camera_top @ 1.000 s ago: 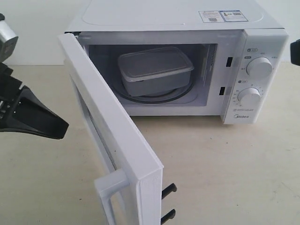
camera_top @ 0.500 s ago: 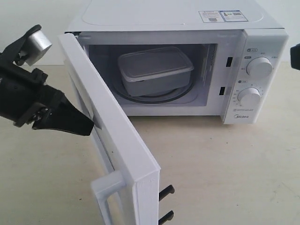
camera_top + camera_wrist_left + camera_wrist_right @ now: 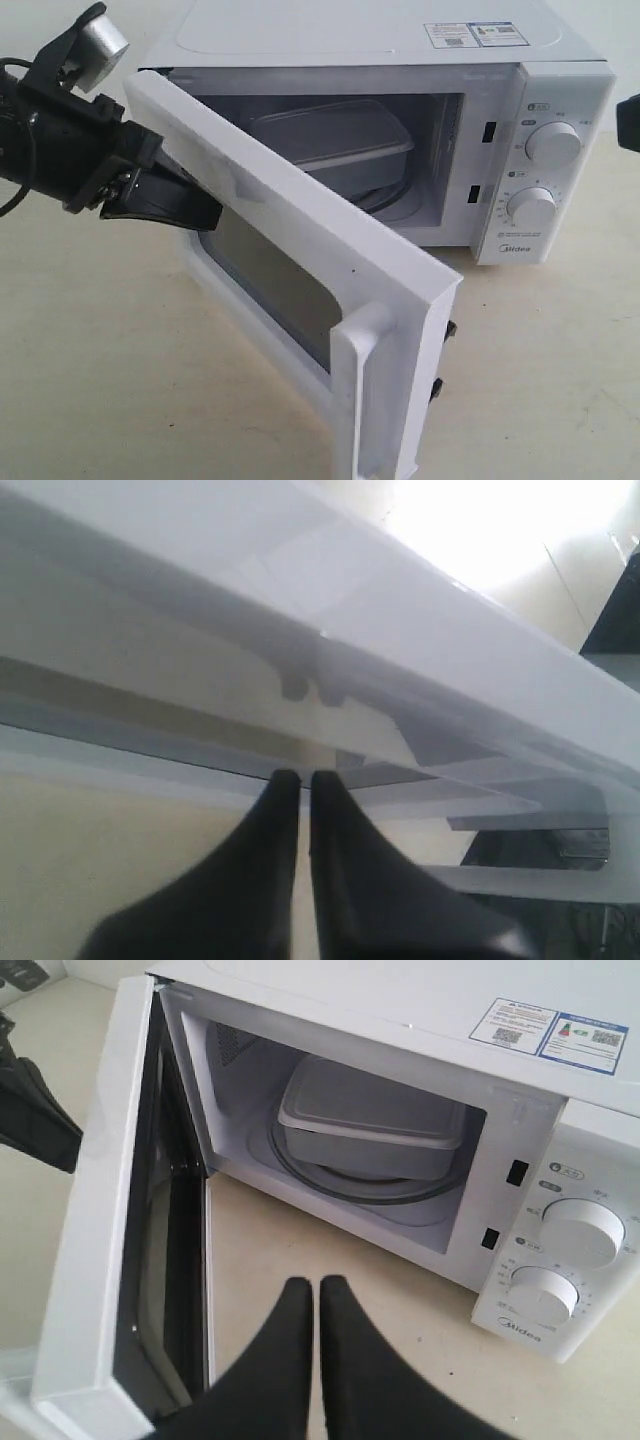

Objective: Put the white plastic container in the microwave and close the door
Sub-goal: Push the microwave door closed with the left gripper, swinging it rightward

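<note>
The white microwave [image 3: 400, 40] stands at the back of the table with its door [image 3: 300, 230] about half open. On the turntable inside sits the white plastic container [image 3: 345, 135], lid on, partly hidden by the door; the right wrist view shows it whole [image 3: 370, 1125]. My left gripper [image 3: 208, 215] is shut and its tips press the door's outer face near the hinge side, beside the dark window. In the left wrist view the tips [image 3: 300, 778] meet the door frame [image 3: 420, 630]. My right gripper [image 3: 305, 1285] is shut and empty, above the table in front of the microwave.
The door's bar handle [image 3: 365, 400] sticks out at its free end near the table's front. Two round knobs [image 3: 552, 143] [image 3: 530, 207] sit on the right panel. Bare beige table [image 3: 540, 380] lies in front and to the right.
The door has swung from wide open to about half open. My left gripper moved right and up, from clear of the door to against its outer face. The container has not moved.
</note>
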Controlling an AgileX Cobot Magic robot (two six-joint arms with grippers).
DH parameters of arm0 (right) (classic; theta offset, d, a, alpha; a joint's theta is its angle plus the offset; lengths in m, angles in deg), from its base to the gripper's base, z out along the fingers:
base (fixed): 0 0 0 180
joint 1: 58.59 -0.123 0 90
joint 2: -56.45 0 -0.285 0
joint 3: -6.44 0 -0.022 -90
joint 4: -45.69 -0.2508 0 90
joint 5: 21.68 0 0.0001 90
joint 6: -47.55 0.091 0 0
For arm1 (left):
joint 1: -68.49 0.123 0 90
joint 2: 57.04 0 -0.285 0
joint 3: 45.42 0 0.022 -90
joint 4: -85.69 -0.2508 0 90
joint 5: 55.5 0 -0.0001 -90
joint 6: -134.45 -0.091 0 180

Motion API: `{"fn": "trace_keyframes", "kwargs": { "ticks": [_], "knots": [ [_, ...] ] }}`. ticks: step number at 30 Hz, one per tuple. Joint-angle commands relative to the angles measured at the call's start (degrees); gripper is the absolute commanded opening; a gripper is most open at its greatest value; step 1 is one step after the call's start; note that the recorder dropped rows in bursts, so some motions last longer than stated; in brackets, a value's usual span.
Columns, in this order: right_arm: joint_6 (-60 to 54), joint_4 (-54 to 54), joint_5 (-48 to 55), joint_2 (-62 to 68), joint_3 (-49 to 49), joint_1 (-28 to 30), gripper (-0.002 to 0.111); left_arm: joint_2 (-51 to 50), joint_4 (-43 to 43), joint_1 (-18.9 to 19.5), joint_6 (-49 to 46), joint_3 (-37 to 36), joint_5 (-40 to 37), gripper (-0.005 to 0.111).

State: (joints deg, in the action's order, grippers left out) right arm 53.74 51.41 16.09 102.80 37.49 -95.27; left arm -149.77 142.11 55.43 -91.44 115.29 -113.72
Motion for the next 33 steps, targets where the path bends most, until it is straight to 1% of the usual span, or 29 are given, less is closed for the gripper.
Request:
{"fn": "trace_keyframes", "kwargs": {
  "ticks": [1, 4, 8, 16, 18, 20, 21, 22, 23, 25, 27, 29, 30, 31, 32, 33],
  "knots": [
    [-0.09, 0.12, -0.05, -0.16, -0.49, 0.20, 0.000, -1.79, 2.69, -0.33, -1.91, 2.20, 1.12, 0.004],
    [-0.09, 0.12, -0.17, -0.16, -0.49, 0.20, 0.000, -3.59, 5.36, -0.33, -3.87, 3.65, 2.94, 0.004],
    [-0.09, 0.12, -0.17, -0.16, -0.49, 0.20, 0.000, -6.46, 10.15, -0.33, -6.82, 6.51, 3.38, 0.004],
    [-0.09, 0.12, -0.33, -0.16, -0.49, 0.20, 0.000, -10.95, 10.65, -0.33, -6.82, 12.23, 5.33, 0.004],
    [-0.09, 0.12, -1.05, -0.16, -0.11, 0.20, 0.000, -11.24, 10.79, -1.35, -6.82, 13.09, 5.33, 0.004],
    [1.36, 0.12, -3.70, -0.16, 2.05, 0.20, 0.000, -11.29, 10.69, -2.76, -6.98, 13.89, 5.33, 0.004],
    [2.80, 0.23, -5.00, -0.02, 3.64, 0.20, 0.000, -11.29, 10.42, -3.85, -7.43, 14.63, 3.94, 0.004],
    [3.36, 0.38, -5.69, 0.09, 4.26, 0.20, 0.000, -11.29, 10.40, -4.16, -7.43, 14.97, 3.07, 0.004],
    [4.41, 0.38, -7.49, 0.09, 5.62, 0.20, 0.000, -11.29, 10.23, -4.28, -7.43, 15.75, -0.10, 0.004],
    [5.52, 0.61, -9.06, 0.09, 6.70, 0.20, 0.000, -11.29, 10.14, -4.28, -7.43, 16.16, -3.13, 0.004],
    [7.08, 0.74, -11.59, 0.09, 7.67, 0.20, 0.000, -10.52, 8.24, -4.16, -7.43, 16.16, -4.39, 0.004],
    [7.47, 0.74, -16.17, 0.09, 9.53, 0.20, 0.000, -9.10, 5.06, -4.16, -6.84, 16.03, -4.62, 0.004],
    [7.47, 1.36, -21.41, 0.09, 11.84, 0.20, 0.000, -7.23, 1.65, -4.16, -4.54, 15.73, -4.62, 0.004],
    [7.47, 1.84, -23.49, 0.09, 13.07, 0.20, 0.000, -6.43, 0.86, -4.16, -3.87, 15.60, -4.76, 0.004],
    [8.03, 3.02, -28.94, 0.71, 15.62, 0.20, 0.000, -4.23, 0.36, -4.16, -3.58, 14.59, -4.64, 0.004],
    [8.04, 3.49, -31.13, 1.13, 16.64, 0.20, 0.000, -3.15, 0.23, -4.16, -3.58, 14.08, -4.52, 0.004]
  ]
}}
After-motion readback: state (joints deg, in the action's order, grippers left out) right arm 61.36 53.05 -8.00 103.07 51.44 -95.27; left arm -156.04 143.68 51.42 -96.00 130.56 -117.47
